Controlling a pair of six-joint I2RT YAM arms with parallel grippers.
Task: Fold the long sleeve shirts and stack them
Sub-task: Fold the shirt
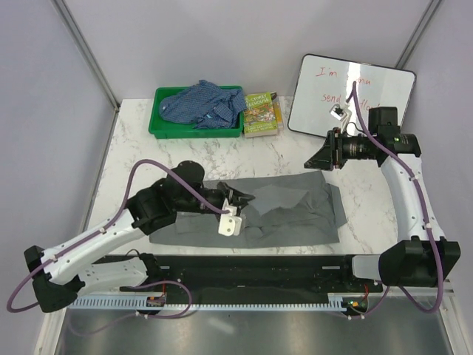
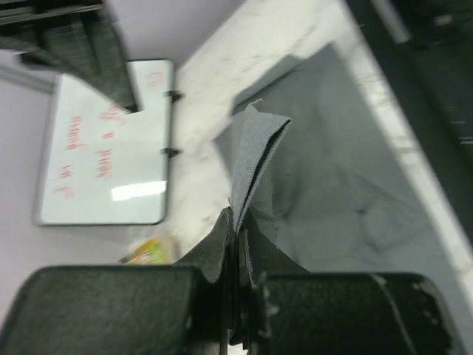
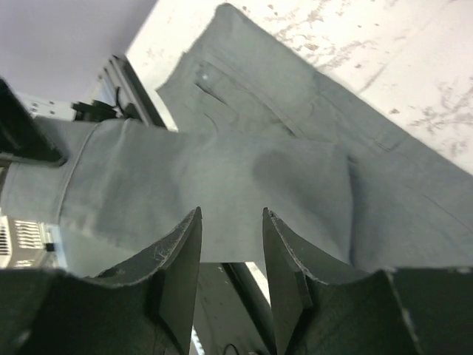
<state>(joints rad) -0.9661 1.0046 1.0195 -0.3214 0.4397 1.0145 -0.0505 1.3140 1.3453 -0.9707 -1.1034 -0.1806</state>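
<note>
The grey long sleeve shirt lies partly folded and rumpled on the near half of the marble table. My left gripper is shut on an edge of it near its middle. In the left wrist view a doubled flap of grey cloth stands up from the closed jaws. My right gripper is open and empty, held above the shirt's far right corner. In the right wrist view it looks down on the grey shirt. The blue check shirt lies bunched in a green bin.
The green bin stands at the back left of the table. A book lies next to it. A whiteboard with red writing leans at the back right. The black rail runs along the near edge.
</note>
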